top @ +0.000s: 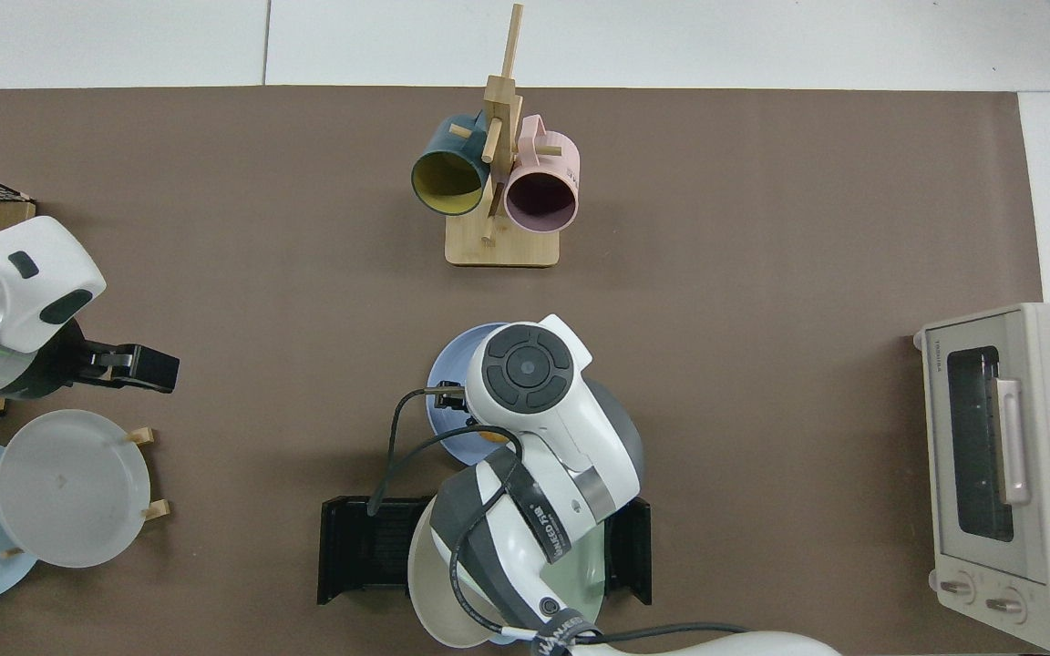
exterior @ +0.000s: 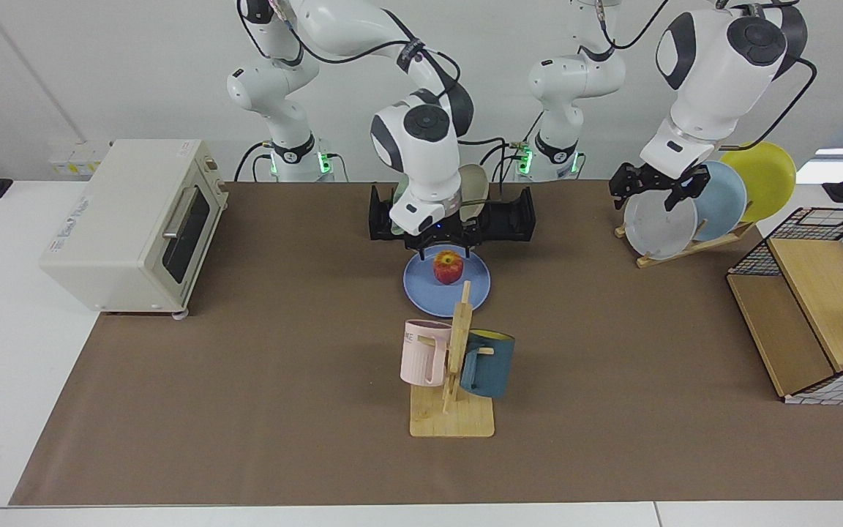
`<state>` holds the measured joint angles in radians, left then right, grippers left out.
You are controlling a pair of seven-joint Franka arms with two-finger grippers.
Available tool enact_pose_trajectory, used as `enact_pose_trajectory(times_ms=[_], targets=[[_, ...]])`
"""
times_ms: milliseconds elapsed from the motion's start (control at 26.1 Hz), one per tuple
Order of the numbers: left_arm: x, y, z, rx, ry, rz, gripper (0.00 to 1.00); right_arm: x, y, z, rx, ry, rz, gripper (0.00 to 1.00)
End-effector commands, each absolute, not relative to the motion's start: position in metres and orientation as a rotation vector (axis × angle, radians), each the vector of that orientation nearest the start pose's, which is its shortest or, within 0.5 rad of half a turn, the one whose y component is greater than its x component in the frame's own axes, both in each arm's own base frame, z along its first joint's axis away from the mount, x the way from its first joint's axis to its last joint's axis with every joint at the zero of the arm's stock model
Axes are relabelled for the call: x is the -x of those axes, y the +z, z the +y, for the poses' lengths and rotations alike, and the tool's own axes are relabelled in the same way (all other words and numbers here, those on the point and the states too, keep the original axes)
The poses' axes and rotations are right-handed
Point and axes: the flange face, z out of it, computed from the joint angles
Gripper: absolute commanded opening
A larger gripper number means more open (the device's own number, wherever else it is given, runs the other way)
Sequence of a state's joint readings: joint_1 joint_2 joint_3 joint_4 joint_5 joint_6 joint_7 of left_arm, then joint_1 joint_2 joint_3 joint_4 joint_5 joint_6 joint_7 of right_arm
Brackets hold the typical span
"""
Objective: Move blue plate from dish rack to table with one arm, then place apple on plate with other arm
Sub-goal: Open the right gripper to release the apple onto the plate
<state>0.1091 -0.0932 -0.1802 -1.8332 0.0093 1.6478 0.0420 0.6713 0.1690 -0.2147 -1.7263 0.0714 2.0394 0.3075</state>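
Observation:
The blue plate [exterior: 429,293] lies flat on the brown mat of the table [exterior: 246,366], just in front of the black dish rack [exterior: 513,216]. The red and yellow apple [exterior: 448,268] rests on the plate, free of any grip. My right gripper [exterior: 443,249] hangs open well above the apple. In the top view that arm's hand covers the apple and much of the blue plate [top: 447,383]. My left gripper [exterior: 652,196] waits open and holds nothing, over by the wooden plate stand, also seen from above [top: 147,367].
A cream plate [exterior: 474,190] and a green one stand in the rack. The mug tree [exterior: 454,366] with a pink and a dark blue mug stands close in front of the plate. A toaster oven [exterior: 132,223], a wooden plate stand [exterior: 659,223] and a wire-sided shelf [exterior: 817,300] flank the mat.

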Motion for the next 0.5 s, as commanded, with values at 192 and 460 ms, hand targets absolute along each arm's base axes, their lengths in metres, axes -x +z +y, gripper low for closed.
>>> enact_pose_trajectory(times_ms=[192,460], targets=[[-0.520,0.562,-0.038,3.087,0.135,0.190,1.00,-0.588,0.534,0.146,3.063,-0.261,-0.381,1.00],[-0.521,0.563,-0.038,3.087,0.130,0.190,1.00,-0.598,0.536,0.048,3.089,-0.232,-0.378,1.00]])
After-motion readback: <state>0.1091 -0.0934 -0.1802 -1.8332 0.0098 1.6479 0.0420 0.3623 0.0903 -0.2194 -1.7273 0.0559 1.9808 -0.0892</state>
